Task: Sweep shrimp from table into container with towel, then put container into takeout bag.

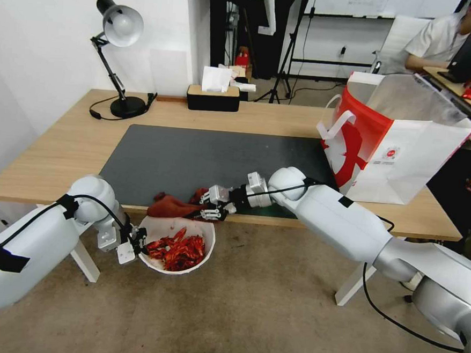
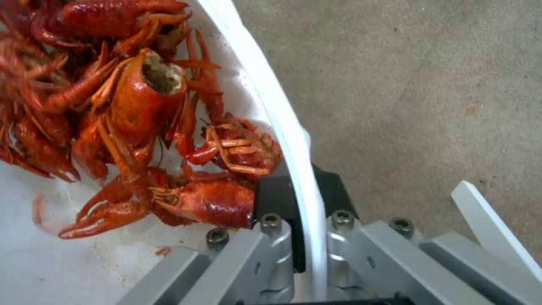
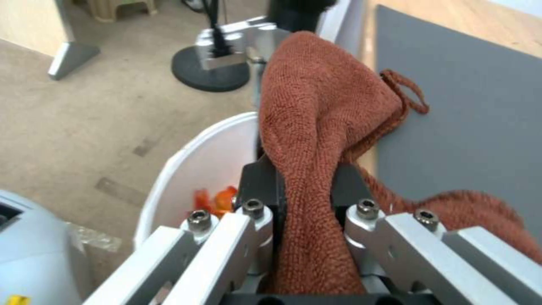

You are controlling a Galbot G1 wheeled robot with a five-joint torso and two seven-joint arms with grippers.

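Head view, left gripper (image 1: 135,243): below the table's front edge, clamped on the near-left rim of the bowl (image 1: 157,263).
Head view, bowl: held in the air just under the table (image 1: 60,148) edge, over the floor; shrimp (image 1: 177,249) piled inside.
Head view, right gripper (image 1: 211,203): at the front edge of the dark mat (image 1: 194,157), pinching the towel (image 1: 171,206); the cloth drapes over the edge right above the bowl.
Head view, bag (image 1: 393,144): upright on the table's right end, mouth open, well apart from bowl and towel.
Left wrist view, gripper (image 2: 302,199): one black pad inside the wall, one outside, closed tight on the white rim (image 2: 265,97).
Left wrist view, shrimp (image 2: 130,110): empty red crayfish heads and loose claws, pressed up against the inner pad; detail the head view cannot resolve.
Right wrist view, gripper (image 3: 305,186): black pads shut on a fold of towel (image 3: 322,110).
Right wrist view, towel: hanging loop lies on the mat (image 3: 468,114).
Right wrist view, bowl (image 3: 197,161): just beside the cloth, a few orange shrimp (image 3: 217,199) visible.
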